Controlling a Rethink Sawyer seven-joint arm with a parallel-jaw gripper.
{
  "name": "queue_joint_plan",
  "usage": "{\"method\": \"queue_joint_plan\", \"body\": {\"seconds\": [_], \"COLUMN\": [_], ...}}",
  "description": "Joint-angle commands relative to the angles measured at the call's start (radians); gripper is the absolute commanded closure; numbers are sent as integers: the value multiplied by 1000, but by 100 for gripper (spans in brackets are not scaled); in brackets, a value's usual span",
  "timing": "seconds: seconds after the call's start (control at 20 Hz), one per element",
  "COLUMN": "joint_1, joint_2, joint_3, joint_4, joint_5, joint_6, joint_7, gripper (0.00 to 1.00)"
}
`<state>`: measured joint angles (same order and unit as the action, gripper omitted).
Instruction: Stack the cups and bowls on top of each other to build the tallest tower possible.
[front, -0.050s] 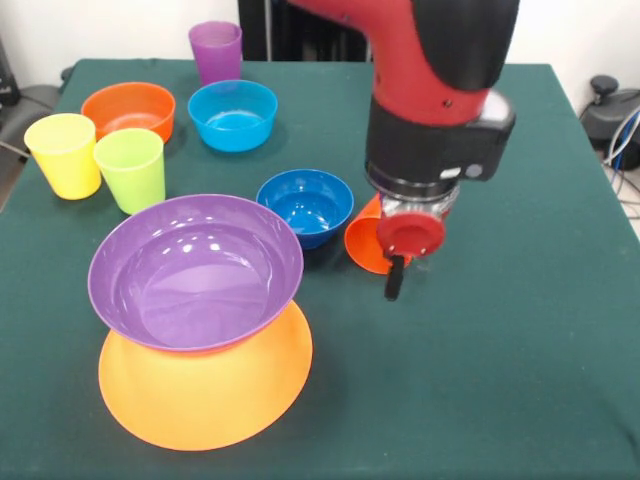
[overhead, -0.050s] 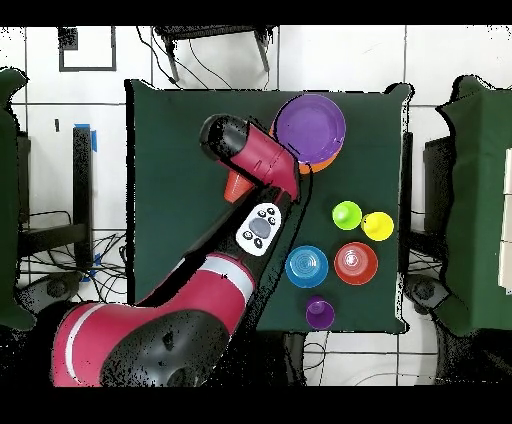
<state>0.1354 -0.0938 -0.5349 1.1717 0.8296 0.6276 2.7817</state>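
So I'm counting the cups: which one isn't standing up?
The orange-red cup by the gripper; it lies tipped over, while yellow, green and purple stand.

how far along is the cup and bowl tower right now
Early. Done: the purple bowl sits on the overturned yellow-orange bowl. In hand: the hand is down at the orange-red cup, which lies tipped on the cloth; grip unclear. Left: the other cups and three bowls remain unstacked.
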Motion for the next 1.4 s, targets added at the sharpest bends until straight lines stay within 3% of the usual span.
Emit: {"method": "queue_joint_plan", "body": {"seconds": [0.05,0.35,0.65,0.85,1.1,1.4], "joint_1": [-10,3,-40,-65,-49,-44], "joint_2": [103,87,61,24,-52,-99], "joint_3": [97,81,117,129,118,121], "joint_4": [-8,37,53,65,118,159], "joint_5": [12,11,7,-3,-12,-22], "joint_6": [-84,-68,-38,21,103,127], "joint_7": [233,237,173,140,159,157], "gripper": [0,0,0,0,0,0]}}
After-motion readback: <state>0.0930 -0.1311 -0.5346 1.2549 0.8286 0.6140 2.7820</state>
